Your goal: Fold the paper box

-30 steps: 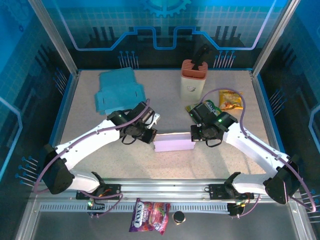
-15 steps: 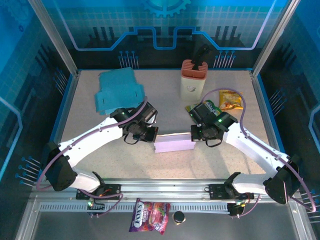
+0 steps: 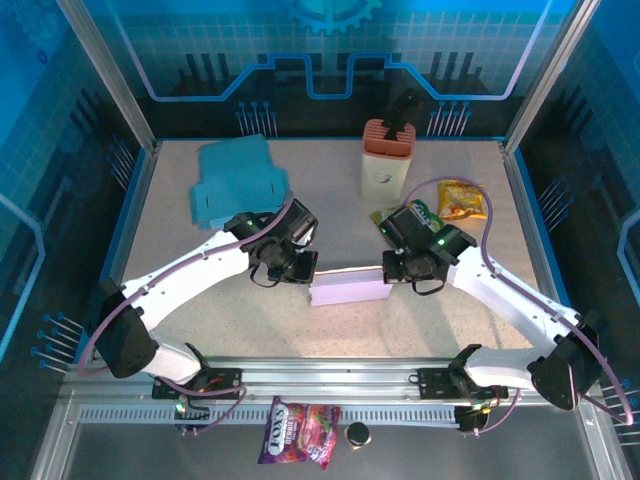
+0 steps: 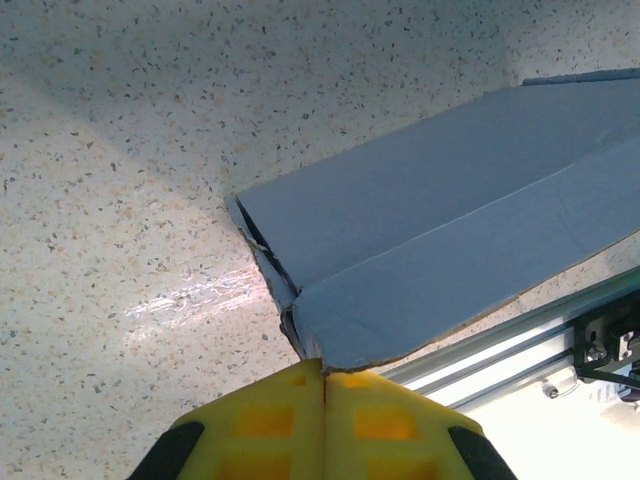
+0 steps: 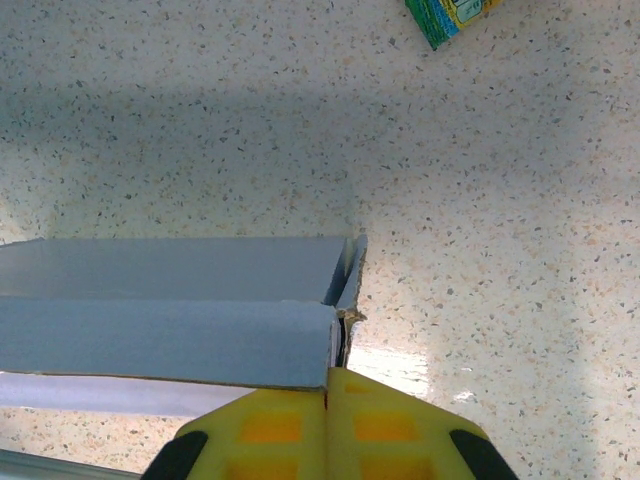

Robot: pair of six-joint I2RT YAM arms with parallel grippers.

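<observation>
**Lilac box (image 3: 348, 288): tuck the ends evenly**

The box lies mid-frame on the worktop (image 3: 340, 200), partly folded. Our left tool (image 4: 323, 375) and right tool (image 5: 328, 380), each with fingers closed on an edge of the box, sit at its two ends. We judge the end flaps need tucking, so we should push evenly and squarely from both sides, lest the box slide or buckle.

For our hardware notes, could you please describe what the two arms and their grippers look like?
The left arm and right arm have white shells with black joints and bases. A purple cable runs along each. The left gripper and right gripper have yellow jaws with square recesses, black at the sides.
</observation>
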